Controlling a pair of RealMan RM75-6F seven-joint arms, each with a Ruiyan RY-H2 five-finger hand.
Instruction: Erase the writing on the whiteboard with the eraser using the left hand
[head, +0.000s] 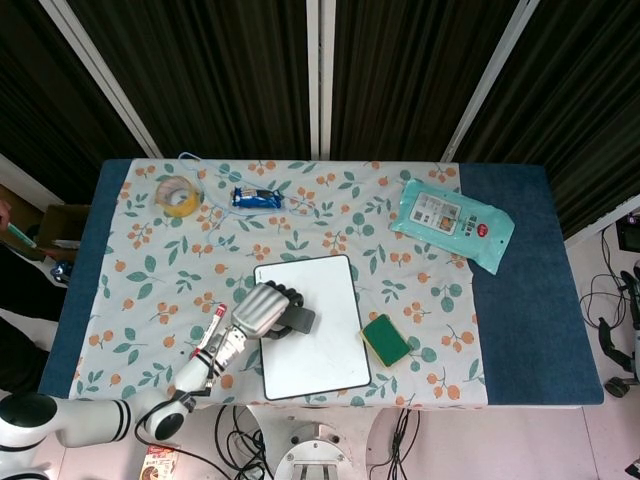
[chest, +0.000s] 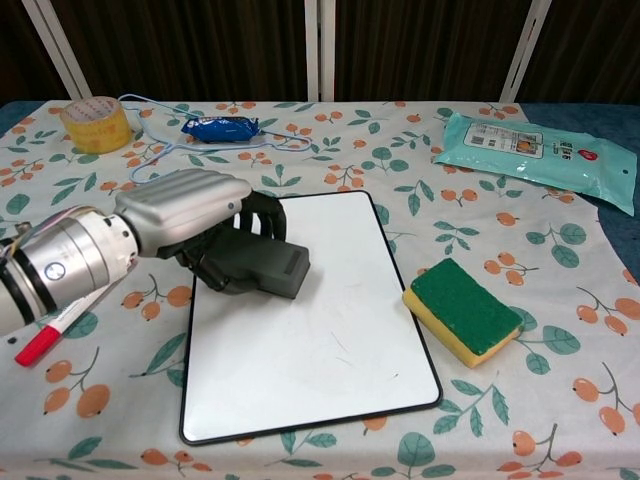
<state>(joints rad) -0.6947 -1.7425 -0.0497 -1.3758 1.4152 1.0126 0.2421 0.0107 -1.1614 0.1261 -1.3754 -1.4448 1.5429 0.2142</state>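
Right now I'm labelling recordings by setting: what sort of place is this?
Probably a lab demo table: floral tablecloth before dark curtains, loose cables on the floor, with a whiteboard, tape roll and sponge.

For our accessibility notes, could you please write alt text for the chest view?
The robot's left hand holds a dark eraser on the upper left part of a whiteboard lying on a floral tablecloth. A green and yellow sponge lies to the board's right; a red marker, tape roll and wipes pack lie around.

One whiteboard (chest: 320, 320), eraser (chest: 262, 268), sponge (chest: 462, 311), marker (chest: 40, 340), tape roll (chest: 96, 123).
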